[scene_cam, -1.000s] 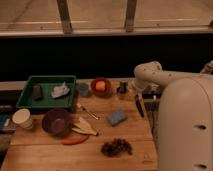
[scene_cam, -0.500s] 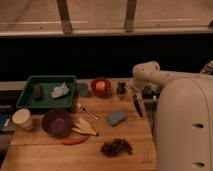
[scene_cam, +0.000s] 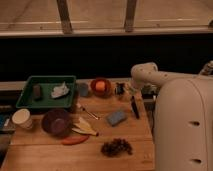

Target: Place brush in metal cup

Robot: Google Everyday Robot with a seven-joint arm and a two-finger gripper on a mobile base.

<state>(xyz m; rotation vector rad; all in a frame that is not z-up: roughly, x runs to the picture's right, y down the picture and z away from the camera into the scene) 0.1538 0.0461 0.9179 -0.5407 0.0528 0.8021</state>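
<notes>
Brush [scene_cam: 134, 106]: lies flat at the table's [scene_cam: 90, 155] right side, long axis running near to far.
Gripper [scene_cam: 131, 88]: just beyond the brush's far end (open or closed, cannot tell).
Cup [scene_cam: 119, 89]: just left of the gripper, far-left of the brush.

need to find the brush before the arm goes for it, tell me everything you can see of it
The brush is a slim, dark, stick-like thing lying flat on the wooden table near its right edge, running roughly front to back. The far end looks slightly wider. It lies right of the blue sponge, apart from it, and nearer than the metal cup. Nothing holds it; the gripper hangs just beyond its far end.
</notes>
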